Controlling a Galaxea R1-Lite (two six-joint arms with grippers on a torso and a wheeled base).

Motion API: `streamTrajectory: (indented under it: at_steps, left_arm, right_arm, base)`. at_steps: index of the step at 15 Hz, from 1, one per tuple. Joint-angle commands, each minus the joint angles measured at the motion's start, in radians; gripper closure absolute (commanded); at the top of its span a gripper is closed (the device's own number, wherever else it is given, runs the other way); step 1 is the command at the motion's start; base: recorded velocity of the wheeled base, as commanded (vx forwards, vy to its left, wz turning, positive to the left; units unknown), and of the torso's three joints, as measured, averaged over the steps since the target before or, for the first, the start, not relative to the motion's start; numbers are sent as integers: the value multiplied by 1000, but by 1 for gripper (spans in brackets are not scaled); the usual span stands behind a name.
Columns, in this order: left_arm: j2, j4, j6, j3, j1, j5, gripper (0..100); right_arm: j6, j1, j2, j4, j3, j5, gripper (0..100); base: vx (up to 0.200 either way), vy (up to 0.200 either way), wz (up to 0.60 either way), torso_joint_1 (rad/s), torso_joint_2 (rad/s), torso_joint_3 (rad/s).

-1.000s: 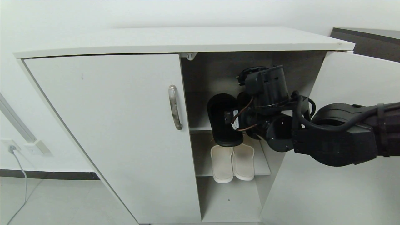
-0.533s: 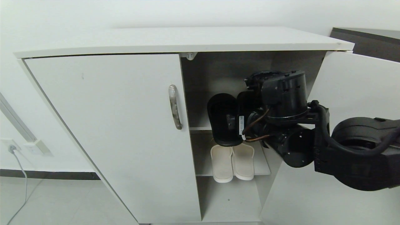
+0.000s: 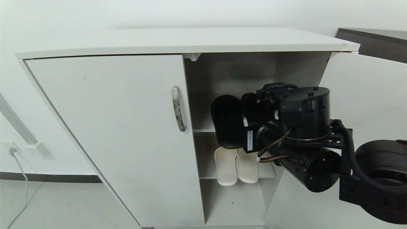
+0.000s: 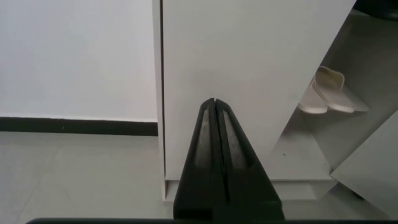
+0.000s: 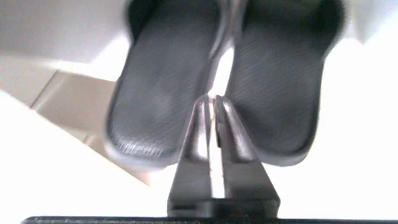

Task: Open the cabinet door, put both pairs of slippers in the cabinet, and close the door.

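A: How much of the black slippers [image 3: 227, 122] does the head camera get?
B: One. The right wrist [image 3: 302, 114] covers most of the other. At the right wrist camera both are blurred, with their far ends cut off.
A: The white slippers [image 3: 237, 165]?
B: Far ends are hidden behind the black one. The cabinet [image 3: 190, 39] foot and open door [image 3: 365, 95] run off the edge.

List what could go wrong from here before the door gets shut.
1. The black slippers jut past the front edge of the upper shelf; they may slide out or block the open door when it swings shut.
2. The white slippers overhang the lower shelf too and could be caught likewise.
3. The right tool sits right at the black slippers; pulling back, it might drag one out.
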Motion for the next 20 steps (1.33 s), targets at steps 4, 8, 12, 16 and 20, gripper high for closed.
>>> streamTrajectory:
  at_steps: [4,8,12,16,20]
  left_arm:
    - [0,0,0,0,0,0,100]
    - [0,0,0,0,0,0,100]
    - [0,0,0,0,0,0,100]
    - [2,0,-1,0,0,0,100]
    - [0,0,-1,0,0,0,100]
  right_arm:
    - [1,24,1,-24,37,34,100]
    - [1,24,2,-24,44,34,100]
    - [-1,28,21,-33,43,31,100]
    - [-16,30,27,-61,60,26,100]
    - [-15,30,42,-65,66,28,100]
  base:
    - [0,0,0,0,0,0]
    - [0,0,0,0,0,0]
    - [-200,0,0,4,1,1]
    - [-200,0,0,-4,2,1]
    - [-200,0,0,4,2,-1]
